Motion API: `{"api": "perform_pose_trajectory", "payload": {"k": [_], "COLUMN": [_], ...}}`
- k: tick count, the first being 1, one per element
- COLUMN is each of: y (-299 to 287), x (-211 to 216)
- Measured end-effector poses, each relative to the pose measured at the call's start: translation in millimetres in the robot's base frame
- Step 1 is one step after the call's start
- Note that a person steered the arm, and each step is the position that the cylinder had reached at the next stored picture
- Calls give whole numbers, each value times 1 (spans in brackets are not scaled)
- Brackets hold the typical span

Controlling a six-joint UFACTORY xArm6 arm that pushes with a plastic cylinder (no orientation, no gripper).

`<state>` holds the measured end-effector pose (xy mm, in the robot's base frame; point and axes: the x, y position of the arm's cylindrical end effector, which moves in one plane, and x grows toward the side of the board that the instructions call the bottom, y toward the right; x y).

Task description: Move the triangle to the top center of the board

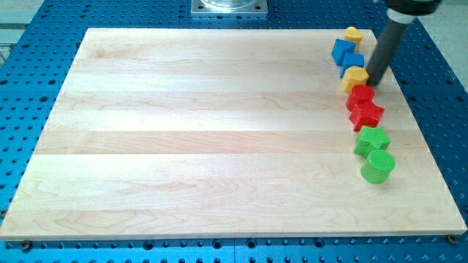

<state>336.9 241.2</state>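
- triangle (341,51) first: blue, probably the wedge-like piece near the view's top right corner of the table (205,131); shape hard to call for sure.
- packed into a tight column: small yellow block (353,33) just above it, blue cube (354,61) touching its lower right, second yellow block (356,76) right under that.
- further down the same line: red block (360,94), red star (366,113), green block (371,140), green cylinder (378,165).
- my tip (374,78) down on the wood, just beside the second yellow block, on the column's right, which looks like the proper side for a shove to the left.
- no claw to report, only a bare dark rod; open or closed cannot be told.
- not yet at top centre: well off to the right of it, open wood between.
- judged tricky from here: blue cube and yellow neighbours crowding the triangle's right flank, so a straight push likely to drag them along; probably a higher line of approach needed.
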Motion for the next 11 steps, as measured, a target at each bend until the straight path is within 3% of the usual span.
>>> {"api": "perform_pose_trajectory", "payload": {"k": [1,3,6,9,11], "y": [-4,42,37,-34,-81], "x": [-10,-34,-38,-64,-114]}}
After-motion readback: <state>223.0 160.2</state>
